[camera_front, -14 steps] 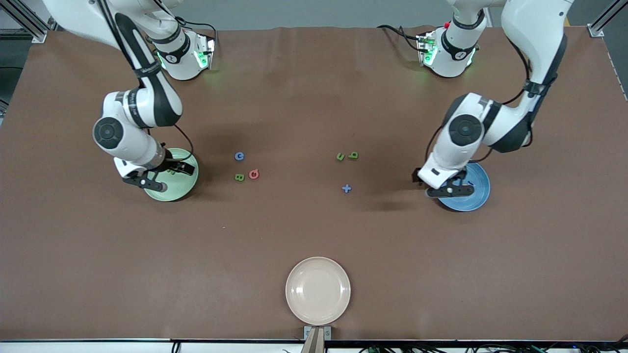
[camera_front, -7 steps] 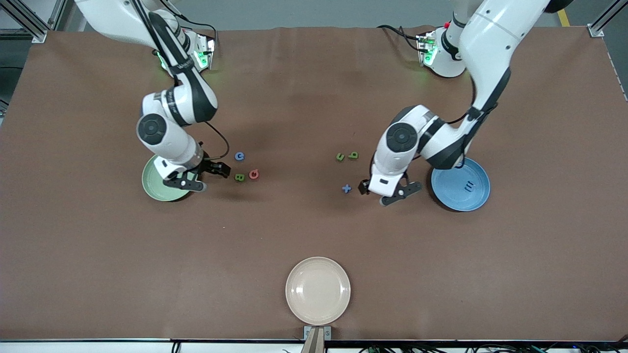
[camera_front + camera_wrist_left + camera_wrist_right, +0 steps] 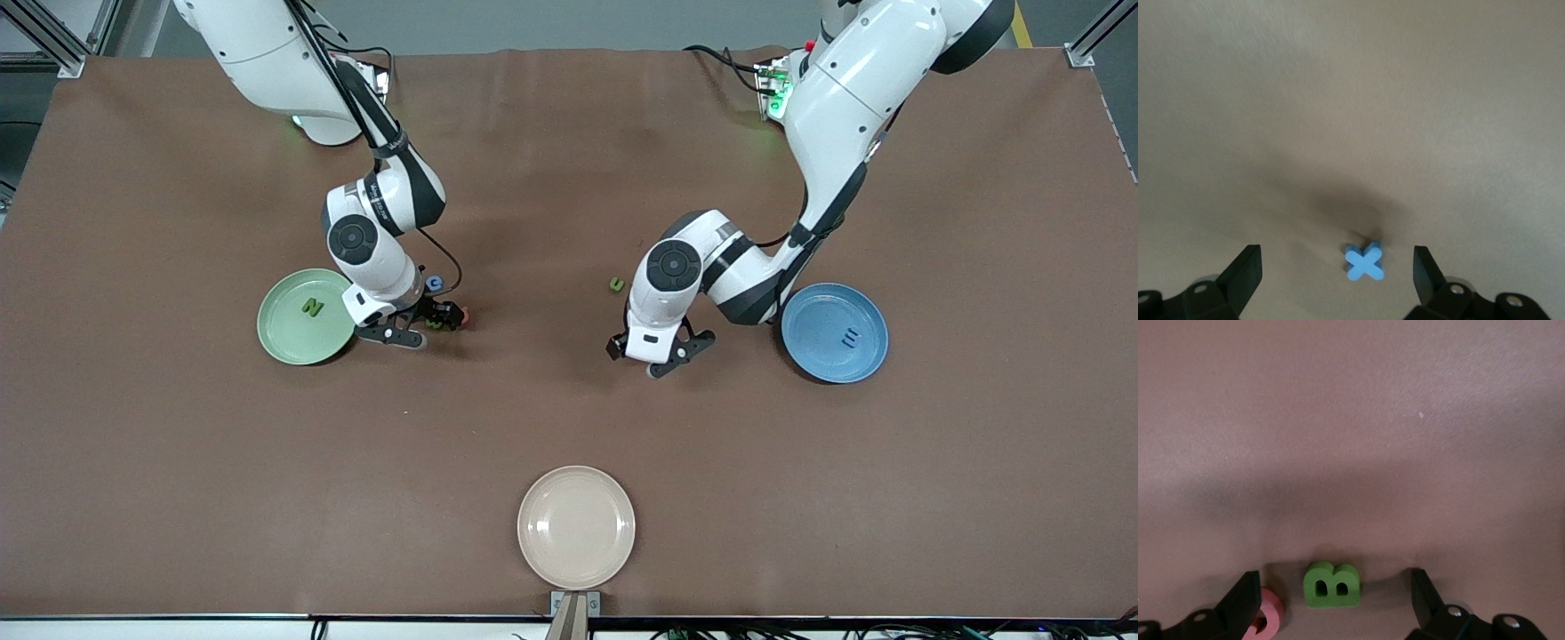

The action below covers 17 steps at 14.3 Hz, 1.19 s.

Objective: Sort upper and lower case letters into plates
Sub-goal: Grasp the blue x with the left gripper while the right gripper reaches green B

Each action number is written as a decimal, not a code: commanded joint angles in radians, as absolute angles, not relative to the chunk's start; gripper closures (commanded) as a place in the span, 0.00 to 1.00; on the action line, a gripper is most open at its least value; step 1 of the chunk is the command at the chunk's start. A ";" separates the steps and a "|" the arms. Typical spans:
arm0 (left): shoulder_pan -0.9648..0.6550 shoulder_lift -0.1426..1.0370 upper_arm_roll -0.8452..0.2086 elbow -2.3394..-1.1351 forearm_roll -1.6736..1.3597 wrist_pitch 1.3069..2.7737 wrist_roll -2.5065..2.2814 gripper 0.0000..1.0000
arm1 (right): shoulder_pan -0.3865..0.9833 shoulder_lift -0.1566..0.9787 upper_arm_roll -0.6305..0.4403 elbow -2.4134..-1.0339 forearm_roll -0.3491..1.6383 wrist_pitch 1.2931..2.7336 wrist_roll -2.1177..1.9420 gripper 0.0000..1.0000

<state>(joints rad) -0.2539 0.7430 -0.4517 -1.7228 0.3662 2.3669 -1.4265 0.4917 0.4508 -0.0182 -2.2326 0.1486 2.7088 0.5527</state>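
Both arms have just left their plates and swung inward. The left gripper (image 3: 1335,277) hangs spread wide over the blue cross-shaped letter (image 3: 1364,262); the right gripper (image 3: 1331,600), equally spread, straddles the green B (image 3: 1331,585), the pinkish red letter (image 3: 1266,615) just beside one finger. A green N (image 3: 312,307) lies in the pale green plate (image 3: 283,342), a blue piece (image 3: 850,338) in the blue plate (image 3: 867,359). So one drop each is done, and two more pickups look imminent.

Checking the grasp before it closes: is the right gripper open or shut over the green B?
Open. In the right wrist view the right gripper has its fingers spread, with the green B lying untouched between them.
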 commanded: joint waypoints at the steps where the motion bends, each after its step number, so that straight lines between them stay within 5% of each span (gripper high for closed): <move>1: -0.282 0.769 -0.439 -1.692 0.382 2.344 -1.463 0.00 | 0.497 0.448 -0.026 -2.230 0.158 2.706 0.563 0.03; 4: -0.296 0.773 -0.433 -1.690 0.380 2.344 -1.463 0.03 | 0.489 0.448 -0.029 -2.229 0.155 2.707 0.563 0.07; 10: -0.307 0.779 -0.433 -1.681 0.379 2.345 -1.462 0.33 | 0.469 0.448 -0.034 -2.217 0.143 2.707 0.551 0.11; 17: -0.308 0.798 -0.433 -1.664 0.377 2.350 -1.462 0.38 | 0.482 0.446 -0.034 -2.233 0.138 2.703 0.552 0.31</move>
<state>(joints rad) -0.2950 0.7789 -0.4394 -1.6978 0.3664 2.3616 -1.4448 0.4840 0.4511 -0.0389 -2.2214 0.1443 2.7029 0.5517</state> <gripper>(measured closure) 0.370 0.264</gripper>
